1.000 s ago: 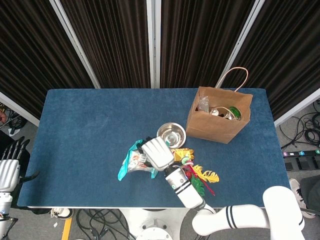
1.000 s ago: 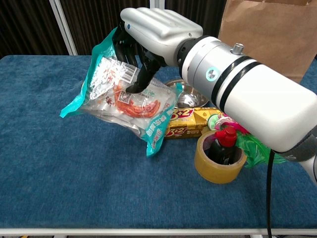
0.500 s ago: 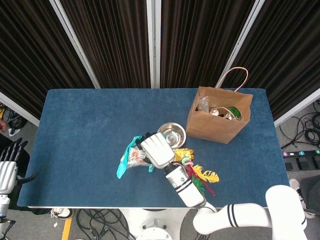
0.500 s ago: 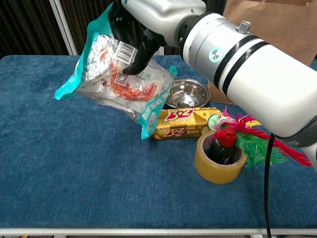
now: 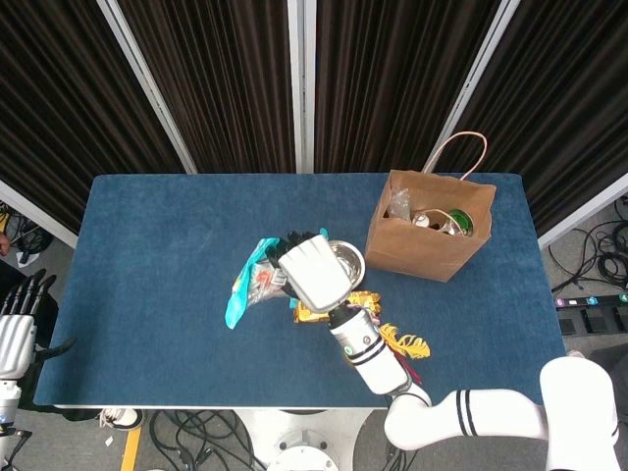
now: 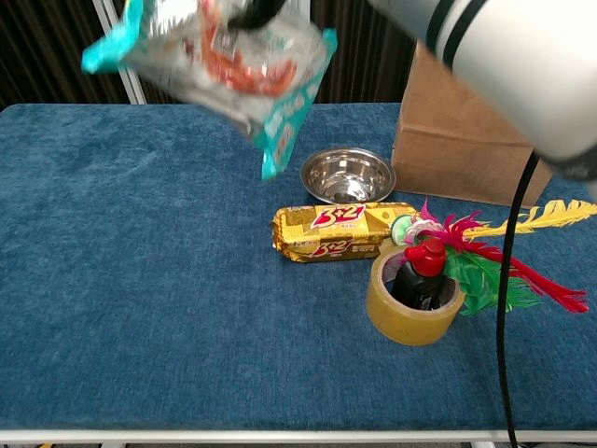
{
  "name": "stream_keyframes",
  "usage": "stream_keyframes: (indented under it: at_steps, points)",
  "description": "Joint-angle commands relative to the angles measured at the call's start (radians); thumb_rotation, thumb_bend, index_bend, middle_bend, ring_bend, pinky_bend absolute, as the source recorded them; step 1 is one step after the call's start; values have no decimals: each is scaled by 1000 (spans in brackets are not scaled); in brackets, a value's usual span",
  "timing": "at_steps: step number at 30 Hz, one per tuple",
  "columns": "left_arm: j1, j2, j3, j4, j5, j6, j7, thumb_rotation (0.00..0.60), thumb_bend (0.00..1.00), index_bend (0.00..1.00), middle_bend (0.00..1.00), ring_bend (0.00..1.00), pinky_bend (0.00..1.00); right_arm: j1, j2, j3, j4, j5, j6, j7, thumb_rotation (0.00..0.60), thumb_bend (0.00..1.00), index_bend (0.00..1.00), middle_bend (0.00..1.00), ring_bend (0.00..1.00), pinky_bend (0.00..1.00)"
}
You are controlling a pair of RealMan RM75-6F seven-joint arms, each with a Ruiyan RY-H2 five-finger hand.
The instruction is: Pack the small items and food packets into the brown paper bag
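**Q:** Where's the snack packet at?

**Me:** My right hand has its fingers wrapped on the teal-edged clear plastic food packet, held up in the air over the blue cloth table. My left hand hangs off the table's left edge, holding nothing, fingers apart.

**Q:** Anything in the way?

**Me:** Between the packet and the brown paper bag sits a shiny round steel bowl. Just in front of it lies a gold-wrapped biscuit pack, then a tan tape roll with a little red-capped dark bottle standing inside it, touching a feathered shuttlecock toy. The bag already holds a few things.
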State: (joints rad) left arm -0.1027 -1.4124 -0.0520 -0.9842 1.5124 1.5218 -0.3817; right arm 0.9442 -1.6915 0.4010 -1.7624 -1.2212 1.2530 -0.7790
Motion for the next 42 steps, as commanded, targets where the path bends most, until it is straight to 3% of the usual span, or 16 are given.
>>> stream_keyframes:
  at_steps: [1,13,21,31,42]
  points:
    - [-2,1,0,-3,1,-1,3,600,137,88,59,0,118,12,42,40,-28,-19,14,-16,600,482,652,606,552,733]
    - [-19,11,-8,-35,0,-12,35,600,138,88,59,0,119,76,245,227,-83,-4,14,-116,600,482,655,608,553,733]
    - [-25,18,-9,-55,3,-13,52,600,137,88,59,0,118,30,409,280,-80,4,54,-121,600,482,655,608,553,734]
    - [-41,18,-11,-71,5,-26,68,600,138,88,59,0,118,-72,524,250,-54,-1,124,-30,600,482,656,608,553,734]
    - [-44,21,-11,-88,-1,-32,84,600,138,88,59,0,118,-113,518,174,40,5,152,57,600,482,656,608,553,734]
